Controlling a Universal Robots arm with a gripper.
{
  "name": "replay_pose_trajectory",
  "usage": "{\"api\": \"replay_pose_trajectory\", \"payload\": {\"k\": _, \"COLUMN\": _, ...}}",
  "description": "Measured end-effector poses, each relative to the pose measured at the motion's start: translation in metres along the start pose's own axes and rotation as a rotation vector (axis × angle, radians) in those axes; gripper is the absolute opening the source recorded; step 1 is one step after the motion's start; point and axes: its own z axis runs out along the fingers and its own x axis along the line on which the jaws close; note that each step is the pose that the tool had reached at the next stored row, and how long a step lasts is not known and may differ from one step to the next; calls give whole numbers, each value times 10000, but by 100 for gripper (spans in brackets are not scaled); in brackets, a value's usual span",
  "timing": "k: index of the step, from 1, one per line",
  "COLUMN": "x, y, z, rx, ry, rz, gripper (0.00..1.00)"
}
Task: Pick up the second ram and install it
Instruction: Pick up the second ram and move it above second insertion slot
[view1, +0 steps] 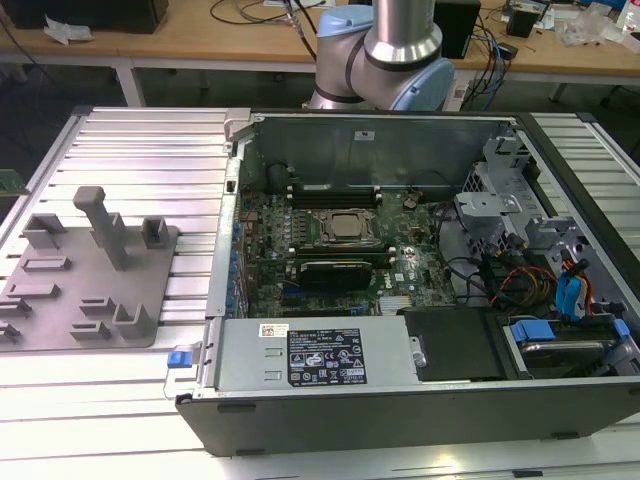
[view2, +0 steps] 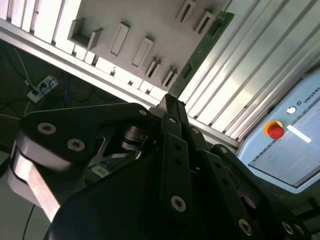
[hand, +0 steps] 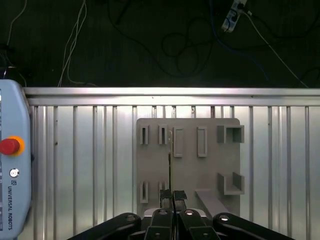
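Observation:
The second ram (view2: 200, 52) is a thin green board with small dark chips. It sticks out from between my black fingertips, and my gripper (view2: 170, 102) is shut on its near end. In the first wrist view the ram (hand: 170, 160) appears edge-on as a thin line rising from the gripper (hand: 170, 194). It hangs high above the grey slotted holder (hand: 190, 155) on the ribbed metal table. In the exterior view the open computer case (view1: 300, 135) lies with its motherboard (view1: 330, 235) exposed, and long black memory slots (view1: 335, 190) run along its far side.
The grey holder (view1: 90, 290) with upright posts sits at the exterior view's left of the case. A control pendant with a red button (hand: 10, 146) lies at the table's edge. Cables and a power strip (hand: 231, 15) lie on the floor. The arm's base (view1: 390, 50) stands behind the case.

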Motion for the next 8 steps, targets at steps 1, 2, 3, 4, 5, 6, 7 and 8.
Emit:
{"api": "replay_pose_trajectory", "payload": {"k": 1, "x": 0, "y": 0, "z": -1, "rx": 1, "ry": 0, "rz": 0, "gripper": 9}}
{"api": "replay_pose_trajectory", "payload": {"k": 2, "x": 0, "y": 0, "z": -1, "rx": 2, "ry": -1, "rz": 0, "gripper": 9}}
{"api": "replay_pose_trajectory", "payload": {"k": 3, "x": 0, "y": 0, "z": -2, "rx": 2, "ry": -1, "rz": 0, "gripper": 9}}
{"api": "replay_pose_trajectory", "payload": {"k": 4, "x": 0, "y": 0, "z": -3, "rx": 1, "ry": 0, "rz": 0, "gripper": 9}}
{"api": "replay_pose_trajectory", "payload": {"k": 5, "x": 0, "y": -2, "z": -4, "rx": -1, "ry": 0, "rz": -1, "gripper": 9}}
{"api": "replay_pose_trajectory", "payload": {"k": 6, "x": 0, "y": -12, "z": -6, "rx": -3, "ry": 2, "rz": -2, "gripper": 9}}
{"api": "replay_pose_trajectory", "payload": {"k": 7, "x": 0, "y": -27, "z": -4, "rx": 0, "ry": 0, "rz": -1, "gripper": 9}}
{"api": "replay_pose_trajectory", "payload": {"k": 8, "x": 0, "y": -39, "z": -5, "rx": 0, "ry": 0, "rz": 0, "gripper": 9}}
